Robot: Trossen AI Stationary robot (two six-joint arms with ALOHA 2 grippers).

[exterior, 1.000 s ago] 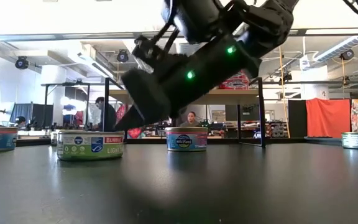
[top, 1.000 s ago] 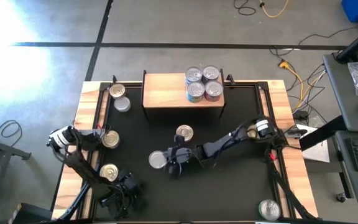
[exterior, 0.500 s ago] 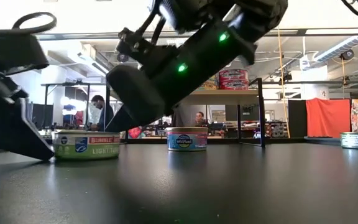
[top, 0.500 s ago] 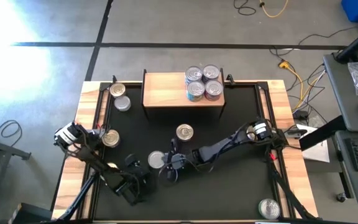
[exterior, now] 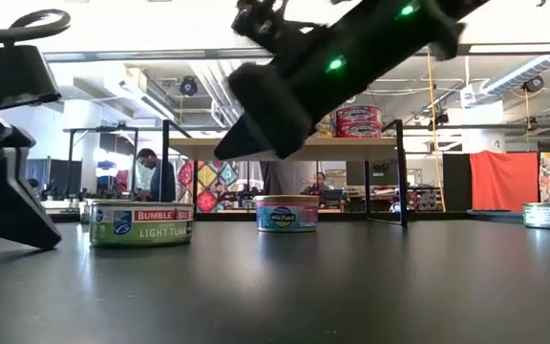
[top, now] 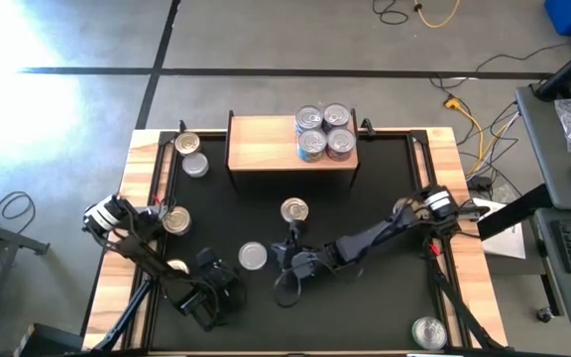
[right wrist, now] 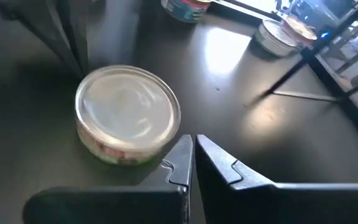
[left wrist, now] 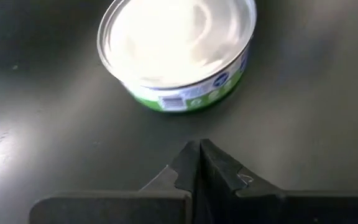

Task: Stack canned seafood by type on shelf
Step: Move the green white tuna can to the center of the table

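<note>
While loose tins await sorting:
Shelf [top: 266, 149]: upper centre, four tins [top: 324, 132] clustered, apparently stacked.
Left gripper [left wrist: 197, 163]: clenched, empty, facing green-label tin [left wrist: 178, 53].
Right gripper [right wrist: 190, 155]: clenched, empty, beside silver-lid tin [right wrist: 128, 114], mid-frame.

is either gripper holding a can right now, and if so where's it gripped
Nothing is held. The left gripper is shut and empty, short of a green-label can. The right gripper is shut and empty beside another can.

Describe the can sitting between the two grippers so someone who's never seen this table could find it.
Start at the light-wood shelf at the table's far edge and come toward the near edge, past the lone gold-lidded can. The silver-lidded can lies there in the open, with the left gripper and right gripper on either side. Its label is green and reads light tuna.
</note>
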